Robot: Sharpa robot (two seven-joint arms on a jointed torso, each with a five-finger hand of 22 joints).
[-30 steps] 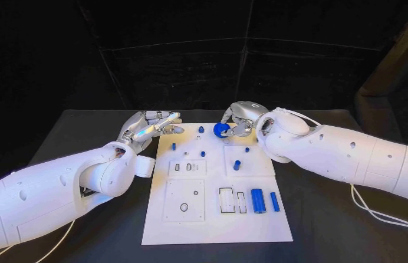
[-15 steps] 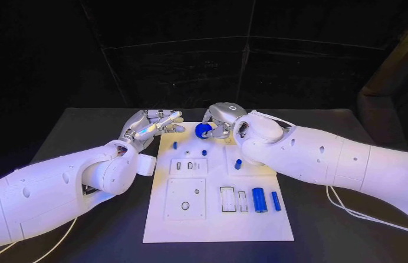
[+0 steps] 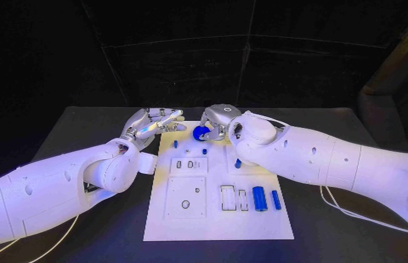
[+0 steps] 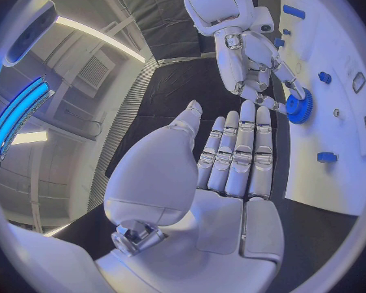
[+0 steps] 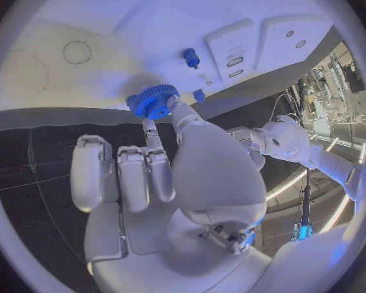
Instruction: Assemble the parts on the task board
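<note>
Over the far end of the white task board on the black table, the right hand pinches a small blue gear by its toothed rim. It looks light, rigid, grippy-edged. The left hand hovers beside, fingers straight, holding nothing.

No text, label, brand, number or sign can be read in any of the views. The flat white rectangular task board carries only unlettered outlines and recesses, and nothing legible stands on the blue parts or the white arms.
</note>
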